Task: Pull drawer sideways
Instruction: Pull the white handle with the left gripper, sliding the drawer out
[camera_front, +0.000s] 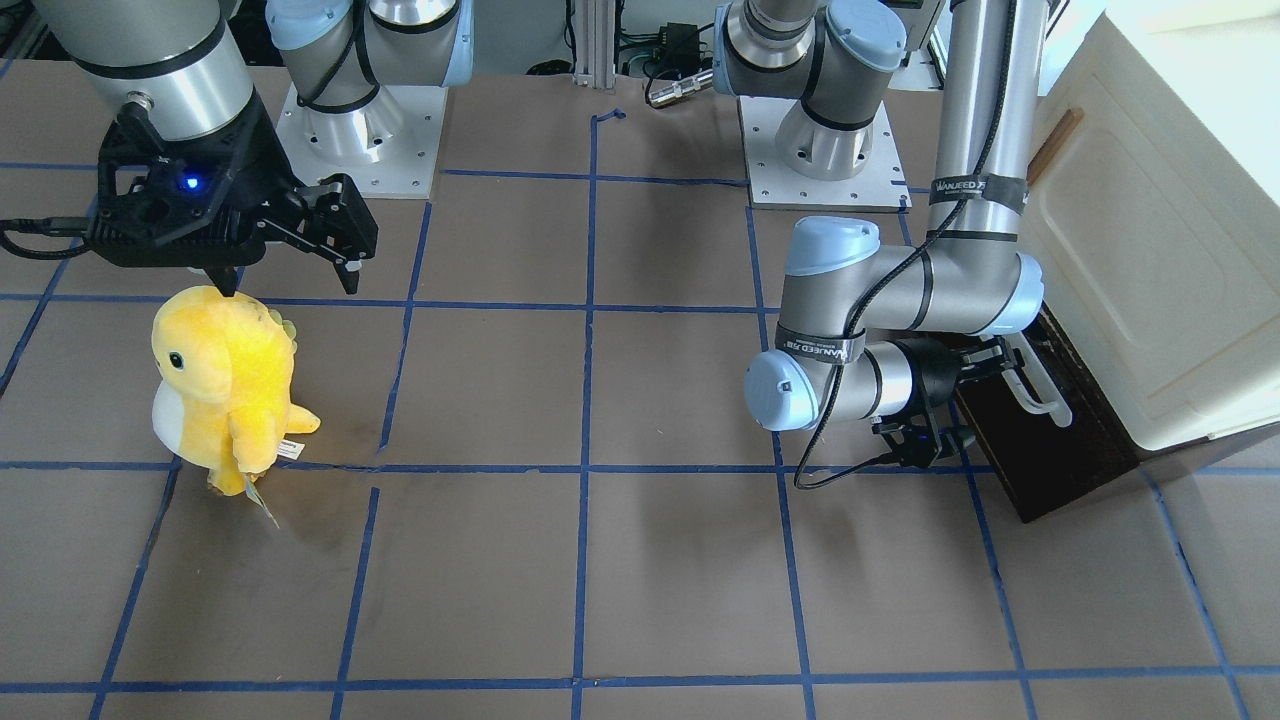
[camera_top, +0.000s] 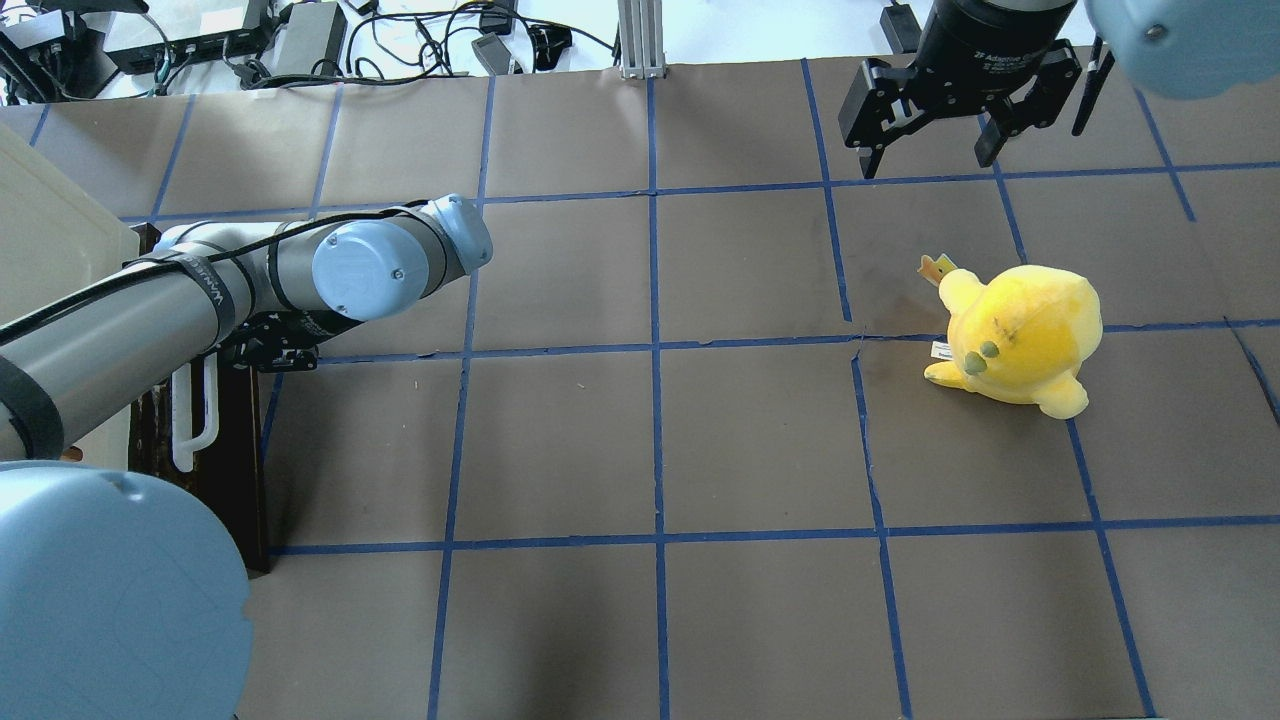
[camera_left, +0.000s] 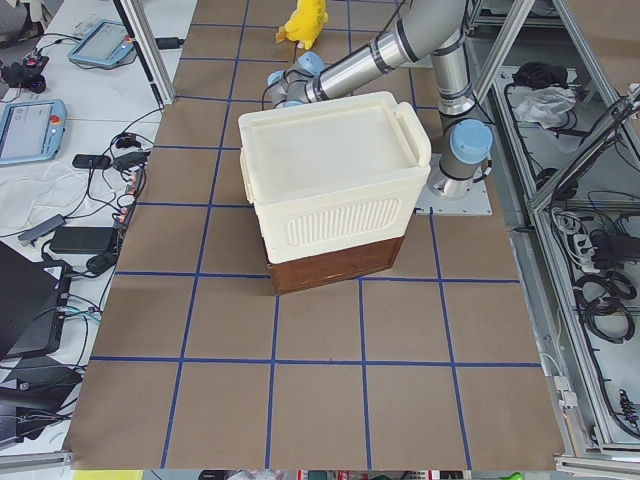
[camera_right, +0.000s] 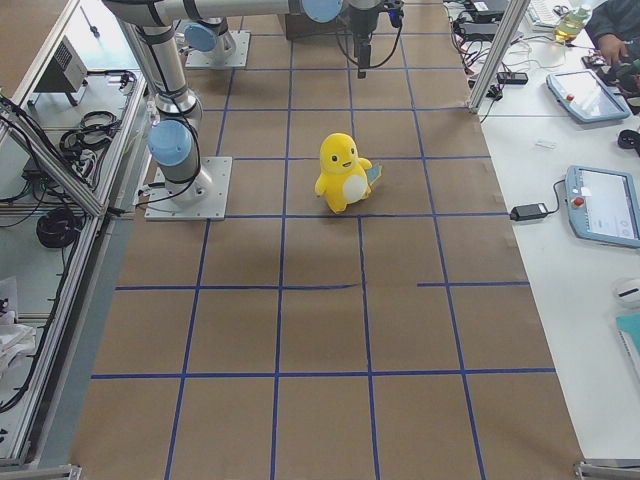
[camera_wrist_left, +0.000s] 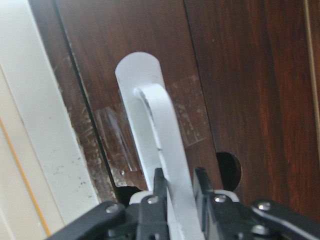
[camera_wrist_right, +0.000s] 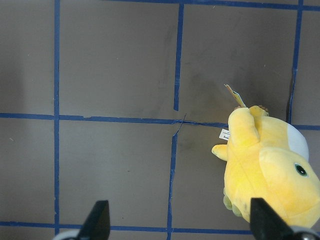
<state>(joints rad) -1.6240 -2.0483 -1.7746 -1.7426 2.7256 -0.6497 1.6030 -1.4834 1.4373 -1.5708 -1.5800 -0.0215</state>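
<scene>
The drawer's dark brown front (camera_front: 1060, 460) sits under the cream cabinet (camera_front: 1150, 250) at the table's left end. Its white bar handle (camera_front: 1040, 395) runs along the front. My left gripper (camera_front: 995, 360) reaches sideways to it. In the left wrist view the fingers (camera_wrist_left: 159, 186) are shut on the white handle (camera_wrist_left: 157, 125) against the brown front (camera_wrist_left: 240, 75). The handle also shows in the overhead view (camera_top: 195, 420). My right gripper (camera_front: 290, 280) hangs open and empty above the table, far from the drawer.
A yellow plush toy (camera_front: 225, 380) stands under and just in front of my right gripper (camera_top: 927, 160); it also shows in the right wrist view (camera_wrist_right: 265, 165). The brown table cover carries a blue tape grid. Operator tables with tablets flank the far side.
</scene>
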